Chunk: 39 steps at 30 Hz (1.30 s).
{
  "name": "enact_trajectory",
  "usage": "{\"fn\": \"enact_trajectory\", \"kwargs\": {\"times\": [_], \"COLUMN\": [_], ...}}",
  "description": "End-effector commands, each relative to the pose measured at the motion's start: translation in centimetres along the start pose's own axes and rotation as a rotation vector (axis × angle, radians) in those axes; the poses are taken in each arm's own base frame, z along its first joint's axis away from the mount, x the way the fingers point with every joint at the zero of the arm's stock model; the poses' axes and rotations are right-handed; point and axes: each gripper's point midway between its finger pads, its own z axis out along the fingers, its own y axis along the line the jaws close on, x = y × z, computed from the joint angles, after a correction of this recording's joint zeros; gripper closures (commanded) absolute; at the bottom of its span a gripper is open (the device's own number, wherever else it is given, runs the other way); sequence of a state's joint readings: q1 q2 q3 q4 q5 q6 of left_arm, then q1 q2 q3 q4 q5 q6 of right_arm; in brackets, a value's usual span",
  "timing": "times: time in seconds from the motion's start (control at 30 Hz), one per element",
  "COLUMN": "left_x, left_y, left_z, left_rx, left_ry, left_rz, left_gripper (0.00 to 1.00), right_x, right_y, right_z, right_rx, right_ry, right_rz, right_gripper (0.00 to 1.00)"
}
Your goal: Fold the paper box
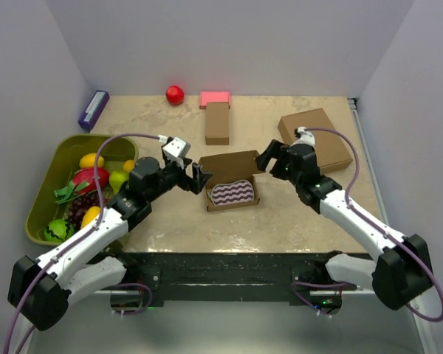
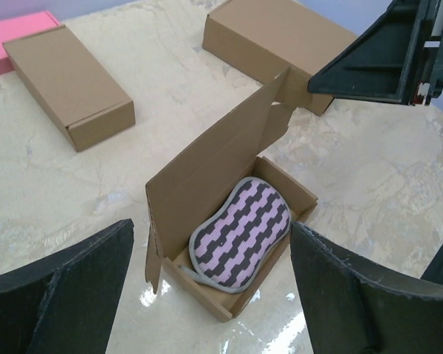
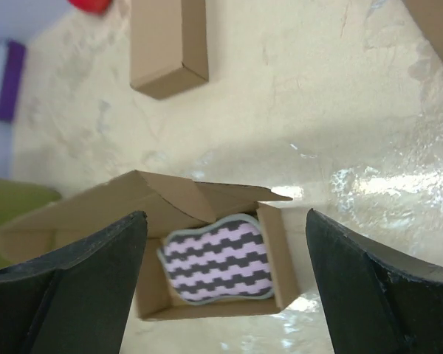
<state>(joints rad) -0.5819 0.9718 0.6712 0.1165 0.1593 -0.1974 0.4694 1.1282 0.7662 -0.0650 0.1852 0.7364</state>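
Note:
The paper box (image 1: pixel 232 206) is a small low brown cardboard box at the middle of the table. Its lid (image 1: pixel 229 164) stands up at the far side, tilted back. A pink-and-dark striped sponge (image 1: pixel 231 193) lies inside. My left gripper (image 1: pixel 199 179) hovers open just left of the box, touching nothing. My right gripper (image 1: pixel 266 161) is open at the lid's right end and holds nothing. The left wrist view shows the box (image 2: pixel 207 291) and sponge (image 2: pixel 244 232) between my wide-apart fingers (image 2: pixel 81 295). From the right wrist, the box (image 3: pixel 279 254) lies below open fingers (image 3: pixel 74 287).
A narrow brown box (image 1: pixel 217 123) and a pink box (image 1: pixel 215 97) lie at the back, with a red ball (image 1: pixel 175 94) beside them. A larger brown box (image 1: pixel 315 139) sits back right. A green bin (image 1: pixel 59 158) of fruit is at left, a purple object (image 1: pixel 93 109) behind it.

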Motion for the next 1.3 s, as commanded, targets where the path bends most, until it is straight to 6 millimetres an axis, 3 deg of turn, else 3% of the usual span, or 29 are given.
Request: {"fn": "enact_trajectory", "kwargs": {"times": [0.0,0.27,0.37,0.47,0.67,0.83,1.03,1.27], "left_x": [-0.8,0.7,2.3,5.8,5.0,6.0,5.6,5.3], "left_y": [0.6,3.2,4.2,4.6,4.4,5.2,5.2,5.0], "left_z": [0.4,-0.3,-0.6,-1.0,-0.8,-0.2,0.8,2.3], "left_rx": [-0.015,-0.187,-0.253,-0.283,-0.266,-0.293,-0.283,-0.258], "left_ry": [0.017,0.056,0.074,0.128,0.076,0.132,0.121,0.124], "left_rz": [0.019,-0.082,-0.134,-0.199,-0.205,-0.165,-0.147,-0.143], "left_gripper": [0.10,0.09,0.09,0.10,0.10,0.12,0.15,0.24], "right_x": [1.2,0.6,0.9,0.7,1.2,1.2,1.1,1.6], "right_y": [0.2,0.6,0.7,1.2,1.4,1.5,1.5,1.7], "right_z": [0.9,1.2,1.7,2.3,3.1,3.4,4.2,4.6], "right_rx": [-0.089,-0.165,-0.186,-0.209,-0.234,-0.243,-0.240,-0.261], "right_ry": [0.085,0.026,0.041,0.038,0.068,0.055,0.054,0.065], "right_rz": [-0.318,-0.454,-0.505,-0.550,-0.624,-0.646,-0.671,-0.677], "right_gripper": [0.09,0.08,0.08,0.08,0.10,0.11,0.11,0.16]}}
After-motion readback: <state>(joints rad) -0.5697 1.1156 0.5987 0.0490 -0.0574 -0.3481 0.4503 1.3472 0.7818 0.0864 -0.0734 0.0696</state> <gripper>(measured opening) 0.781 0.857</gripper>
